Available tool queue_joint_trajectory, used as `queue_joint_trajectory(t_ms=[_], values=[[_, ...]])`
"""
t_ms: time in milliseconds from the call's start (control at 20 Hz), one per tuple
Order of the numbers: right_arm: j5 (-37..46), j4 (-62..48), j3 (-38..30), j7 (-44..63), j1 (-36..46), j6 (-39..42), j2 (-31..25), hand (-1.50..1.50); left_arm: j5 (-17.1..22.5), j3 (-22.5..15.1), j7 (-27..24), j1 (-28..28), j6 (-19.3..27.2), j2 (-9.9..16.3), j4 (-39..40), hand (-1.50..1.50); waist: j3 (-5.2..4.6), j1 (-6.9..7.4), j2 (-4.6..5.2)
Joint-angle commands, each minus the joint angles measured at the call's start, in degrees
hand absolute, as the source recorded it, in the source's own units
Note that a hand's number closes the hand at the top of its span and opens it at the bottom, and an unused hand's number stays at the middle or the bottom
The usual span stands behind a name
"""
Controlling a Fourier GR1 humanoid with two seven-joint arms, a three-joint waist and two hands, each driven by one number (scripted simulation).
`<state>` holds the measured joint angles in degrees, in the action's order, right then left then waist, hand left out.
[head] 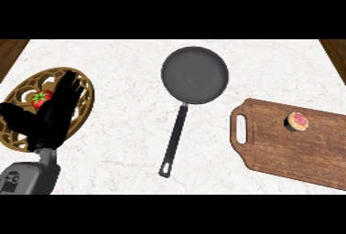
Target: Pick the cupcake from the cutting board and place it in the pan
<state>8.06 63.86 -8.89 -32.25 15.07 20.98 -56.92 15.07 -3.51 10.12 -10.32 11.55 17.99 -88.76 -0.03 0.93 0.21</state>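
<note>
Cupcake (297,121) on cutting board (290,151), right; pan (194,74) at centre, handle toward viewer; open left hand (57,112) resting over latticed basket (20,98) holding a tomato (41,98).

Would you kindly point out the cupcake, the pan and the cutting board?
cupcake (297,121), head view, pink top.
pan (194,75), head view, middle of the dark bowl.
cutting board (297,155), head view, bare wood below the cupcake.

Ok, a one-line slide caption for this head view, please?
Cupcake on the cutting board, empty pan mid-counter, left hand open over a basket holding a tomato.
</note>
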Motion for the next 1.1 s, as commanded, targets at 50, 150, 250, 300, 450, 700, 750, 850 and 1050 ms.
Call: queue_joint_trajectory(t_ms=[50, 150, 250, 300, 450, 700, 750, 850, 1050], values=[[9.16, 1.39, 7.76, 7.09, 6.77, -0.95, 0.45, -1.50, -0.14, -0.37, 1.34, 2.08, -0.96, 0.42, -2.57, 0.00, 0.02, 1.10, 0.02], [10.69, 3.87, 10.21, 10.89, 8.23, 2.05, 0.39, -1.50, -0.46, 0.34, 0.20, -0.72, -0.59, -0.79, 1.40, 0.00, -0.03, 0.06, 0.02], [12.27, 5.65, 13.67, 15.31, 10.27, 5.51, 1.32, -1.50, -0.60, 0.09, 0.67, -0.84, -0.72, -0.85, 0.87, 0.00, -0.06, 0.24, -0.02], [14.47, 1.22, 14.13, 10.98, 9.07, 7.37, -2.27, -1.50, -0.06, 0.56, -1.07, 1.98, -1.97, -0.09, -0.74, 0.00, -0.02, 0.88, 0.09], [17.18, 2.96, 18.52, 11.73, 8.09, 12.55, -3.18, -1.50, 0.02, 0.84, 0.39, 0.54, -1.59, -0.25, -0.81, 0.00, -0.03, 0.24, -0.06], [20.38, 9.35, 18.29, 15.05, 5.97, 13.30, 0.40, -1.50, -2.96, 1.24, -0.83, 1.63, 0.06, -2.14, 0.08, 0.00, 0.01, -0.98, -0.27], [22.07, 7.67, 17.61, 11.93, 6.22, 13.16, -1.43, -1.50, -1.04, 2.82, 3.01, 1.66, -1.58, 0.20, -3.47, 0.00, 0.03, -0.76, -0.28], [24.21, 11.32, 19.33, 16.27, 7.08, 13.56, 0.93, -1.50, -1.47, 3.59, -0.30, 0.42, -2.30, -0.76, 1.37, 0.00, 0.00, -0.88, -0.21], [29.19, 17.54, 20.94, 24.21, 7.99, 12.27, 2.42, -1.50, -2.72, 1.77, 2.82, -0.70, -0.59, -2.00, -1.46, 0.00, 0.00, -0.92, -0.31]])
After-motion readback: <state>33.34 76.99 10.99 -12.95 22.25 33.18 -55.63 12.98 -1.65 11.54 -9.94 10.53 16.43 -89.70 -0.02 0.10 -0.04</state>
